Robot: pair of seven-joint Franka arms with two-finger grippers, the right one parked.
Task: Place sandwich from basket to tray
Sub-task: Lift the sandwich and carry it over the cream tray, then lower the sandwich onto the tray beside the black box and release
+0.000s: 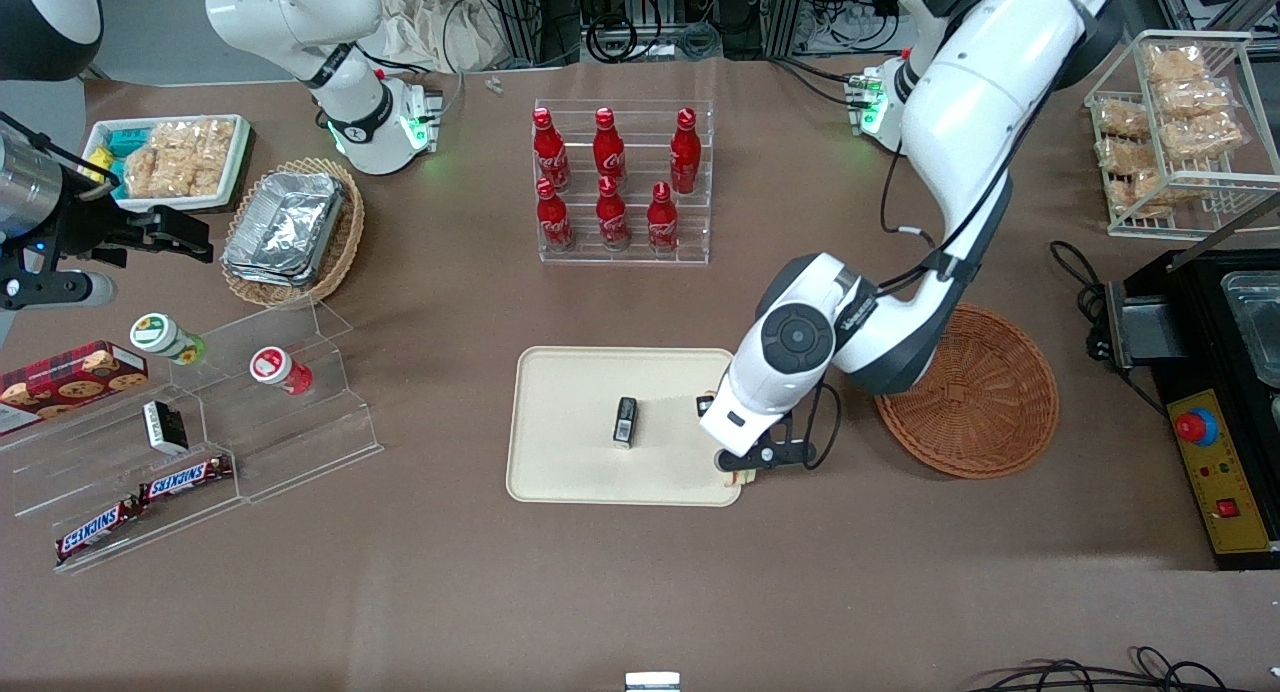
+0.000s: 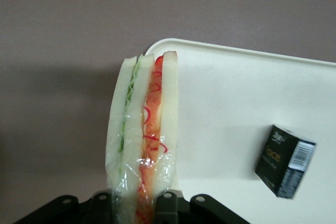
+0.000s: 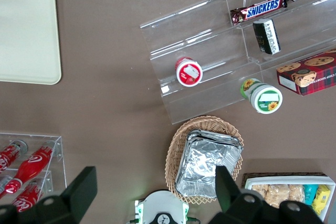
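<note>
The clear-wrapped sandwich [image 2: 144, 140] stands on edge, pale bread with red and green filling, over the rounded corner of the cream tray [image 2: 231, 108]. My left gripper [image 2: 134, 203] is shut on its upper end, one black finger [image 2: 167, 203] pressed against each bread face. In the front view the gripper [image 1: 745, 467] hangs at the tray [image 1: 570, 402] corner nearest the basket and the camera, and only a sliver of the sandwich [image 1: 738, 479] shows beneath it. The reddish-brown wicker basket [image 1: 970, 392] beside the tray holds nothing.
A small black box [image 1: 625, 421] lies mid-tray. A rack of red bottles [image 1: 622, 182] stands farther from the camera than the tray. A tan basket of foil containers [image 1: 290, 232] and an acrylic snack shelf [image 1: 200, 442] lie toward the parked arm's end. A black machine [image 1: 1220, 392] sits at the working arm's end.
</note>
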